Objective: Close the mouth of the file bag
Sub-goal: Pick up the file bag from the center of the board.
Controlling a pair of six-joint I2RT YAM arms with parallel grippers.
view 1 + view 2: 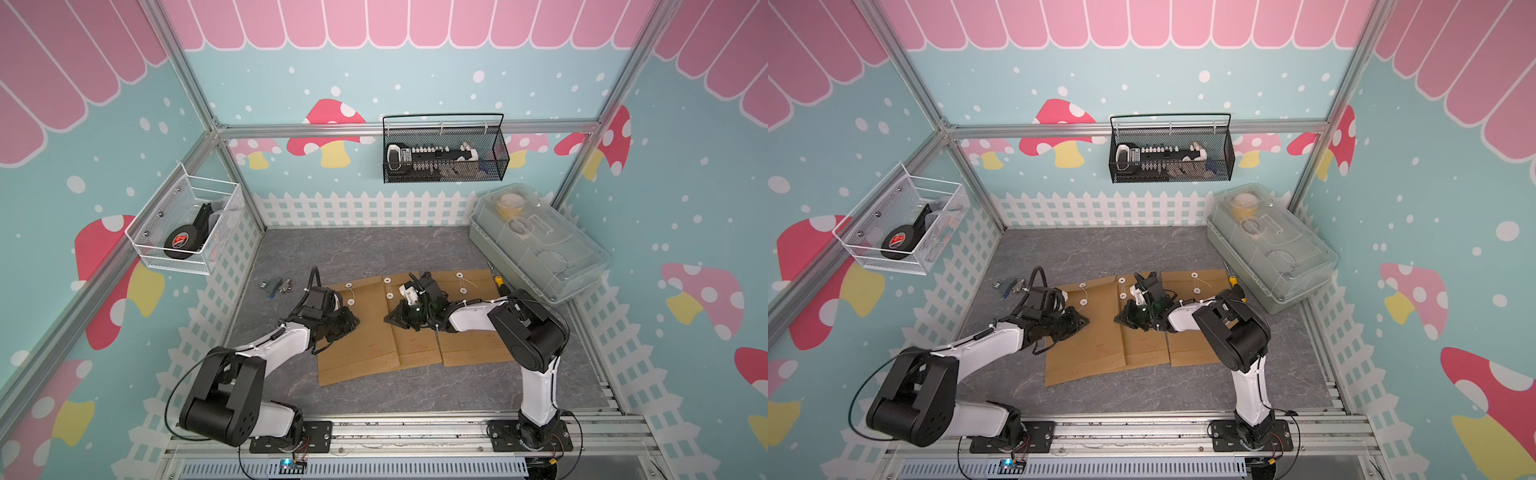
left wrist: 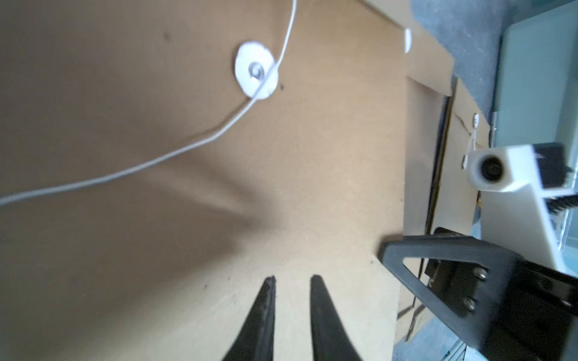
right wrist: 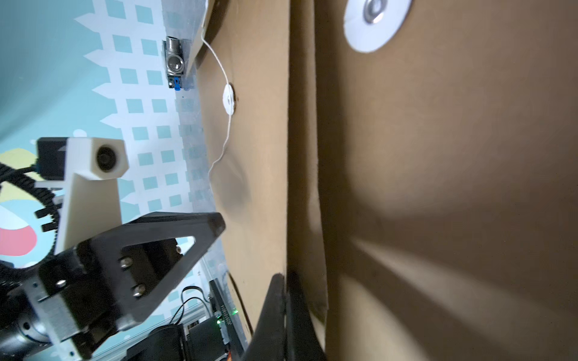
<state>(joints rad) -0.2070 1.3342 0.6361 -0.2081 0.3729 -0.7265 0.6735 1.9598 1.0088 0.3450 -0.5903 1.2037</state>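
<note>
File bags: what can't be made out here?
Free end of the string: left wrist view, cut off at frame edge; top views, too thin; right wrist view, blurred.
Whether the right gripper pinches the middle file bag: right wrist view, own fingers cover the contact.

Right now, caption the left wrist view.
Left gripper, open, over a brown file bag; white string crossing its button.

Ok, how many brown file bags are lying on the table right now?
3, in a row on the table: left bag, middle bag, and right bag, nearest the clear box. More could lie hidden beneath them.
</note>
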